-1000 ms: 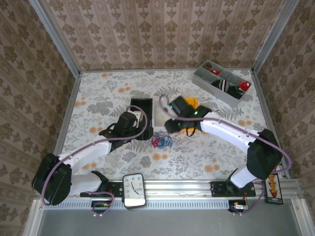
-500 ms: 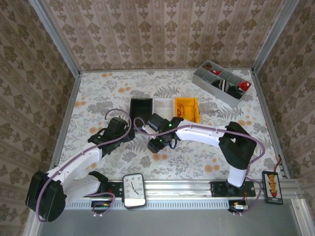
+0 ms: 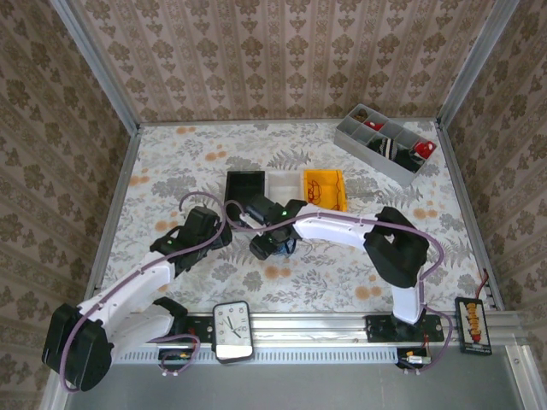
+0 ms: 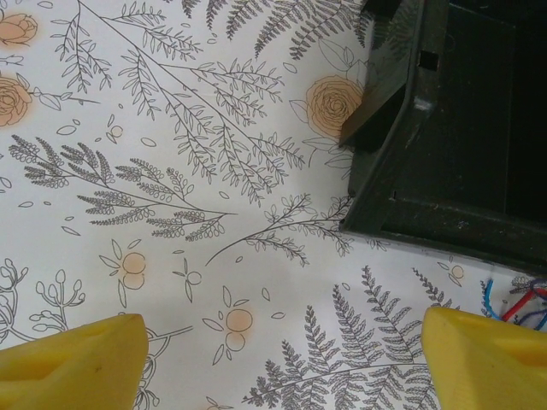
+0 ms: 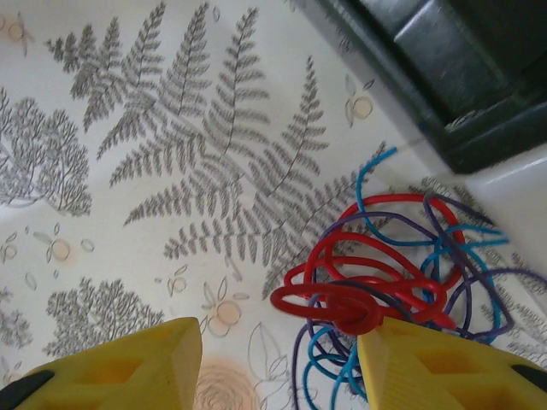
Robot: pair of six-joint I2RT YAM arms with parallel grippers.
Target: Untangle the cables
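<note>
The cables [image 5: 395, 280] lie as a tangled clump of red, blue and dark purplish-grey wires on the floral table, just below a black bin's corner [image 5: 479, 128]. My right gripper [image 5: 278, 367] is open above the clump's left edge. A knotted red loop lies between its yellow fingers [image 5: 120, 369], close against the right one. In the top view the right gripper [image 3: 267, 245] covers most of the clump. My left gripper [image 4: 278, 363] is open over bare tabletop with nothing between its fingers. Cable ends [image 4: 515, 299] peek in at its right. The left gripper [image 3: 209, 229] sits left of the right one.
A black bin [image 3: 245, 184], a white bin [image 3: 285, 184] and a yellow bin [image 3: 325, 188] stand in a row behind the grippers. A grey divided tray [image 3: 385, 145] sits at the back right. A clock [image 3: 232, 329] lies at the near edge.
The right gripper has swung from the bins to the near left and come down over the clump. The left gripper has drawn back left, away from the black bin.
</note>
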